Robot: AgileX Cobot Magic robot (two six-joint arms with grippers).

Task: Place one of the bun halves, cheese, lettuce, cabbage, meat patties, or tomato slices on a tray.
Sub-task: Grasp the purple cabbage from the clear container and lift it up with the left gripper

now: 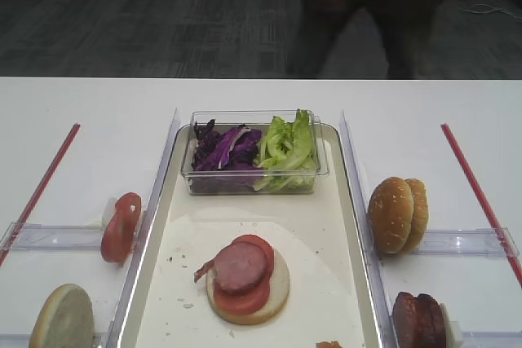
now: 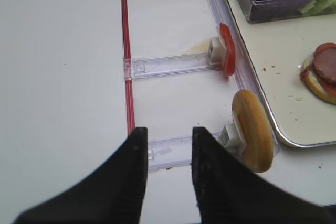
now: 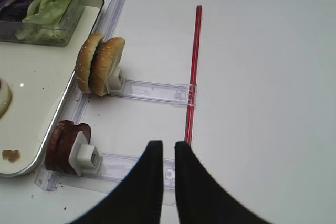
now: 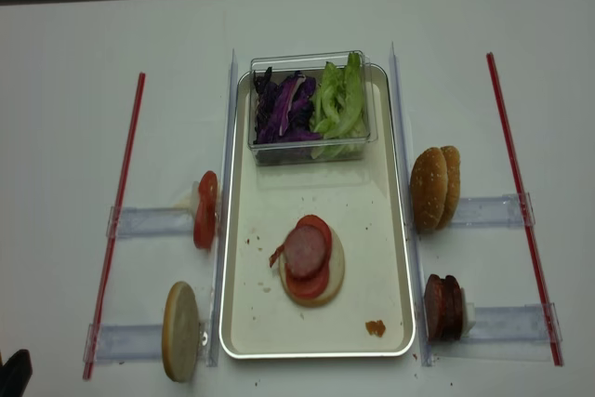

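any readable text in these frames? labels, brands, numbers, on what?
None: no word, number or brand can be read in any view.
The tray, the clear tub of cabbage and lettuce, and the clear plastic holders are plain.
The red strips on the table are unmarked.
The left gripper and right gripper show bare black fingers.

Four bun halves (image 4: 434, 189), three tomato slices (image 4: 205, 210), three meat patties (image 4: 444, 307), one tray (image 4: 240, 230), one clear tub (image 4: 311, 151), two grippers (image 2: 167, 145).
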